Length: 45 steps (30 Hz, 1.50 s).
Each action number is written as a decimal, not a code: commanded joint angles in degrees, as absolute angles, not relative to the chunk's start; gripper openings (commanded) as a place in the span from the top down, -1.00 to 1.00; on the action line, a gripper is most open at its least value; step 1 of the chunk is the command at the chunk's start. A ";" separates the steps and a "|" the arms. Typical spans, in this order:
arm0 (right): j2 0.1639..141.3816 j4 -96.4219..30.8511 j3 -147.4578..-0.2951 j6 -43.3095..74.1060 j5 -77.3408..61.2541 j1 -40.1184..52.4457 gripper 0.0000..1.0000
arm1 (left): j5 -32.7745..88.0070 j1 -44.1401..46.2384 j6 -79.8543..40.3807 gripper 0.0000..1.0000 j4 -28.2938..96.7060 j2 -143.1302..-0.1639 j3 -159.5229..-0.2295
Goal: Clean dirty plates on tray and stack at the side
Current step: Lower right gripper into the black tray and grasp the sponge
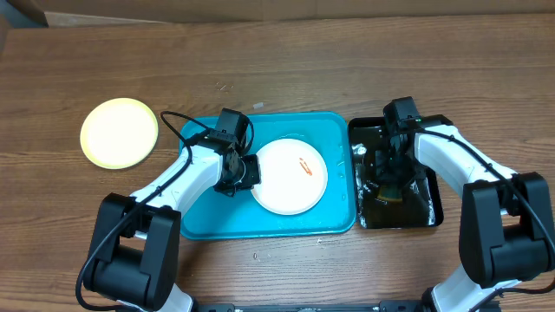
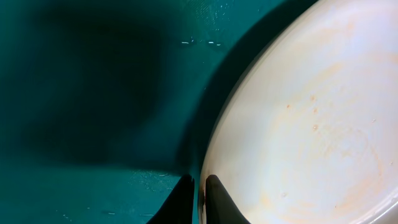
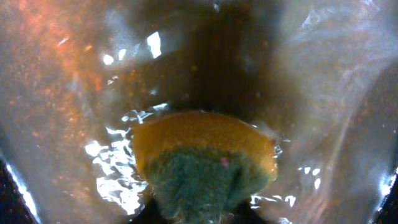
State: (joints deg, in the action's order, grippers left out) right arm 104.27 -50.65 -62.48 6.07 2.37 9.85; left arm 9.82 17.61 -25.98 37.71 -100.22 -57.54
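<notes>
A white plate (image 1: 290, 176) with a small orange-red smear lies in the turquoise tray (image 1: 208, 217). My left gripper (image 1: 241, 170) is at the plate's left edge. In the left wrist view the plate (image 2: 311, 124) shows faint orange streaks, and the left gripper (image 2: 200, 196) is shut on its rim, one finger under and one over. A pale yellow-green plate (image 1: 120, 132) rests on the table at the left. My right gripper (image 1: 388, 178) reaches down into the black tray (image 1: 438, 204) and is part open around a yellow and green sponge (image 3: 205, 143) in brownish water.
The black tray stands right against the turquoise tray's right side and holds murky liquid (image 3: 74, 74). Water drops speckle the turquoise tray's floor (image 2: 93, 93) near the plate. Bare wooden table (image 1: 286, 69) lies behind both trays.
</notes>
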 commanded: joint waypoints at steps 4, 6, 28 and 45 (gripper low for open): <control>103.94 -45.78 -62.59 5.80 2.96 9.23 -0.37 | 10.07 17.69 -25.76 0.78 37.43 -100.62 -58.33; 103.94 -43.59 -62.59 5.82 2.94 9.19 -0.35 | 10.04 17.69 -25.76 0.78 37.36 -100.62 -58.33; 103.94 -52.05 -68.31 6.02 -1.56 9.15 -0.40 | 5.37 17.72 -25.98 0.61 37.23 -100.62 -58.28; 103.94 -54.15 -66.28 6.28 -5.63 9.15 -0.49 | 2.04 17.61 -25.08 0.81 36.80 -100.88 -58.24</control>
State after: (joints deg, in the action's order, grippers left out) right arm 104.27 -54.94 -67.09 6.00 -3.44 9.37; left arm 3.97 17.61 -25.96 37.04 -100.22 -57.54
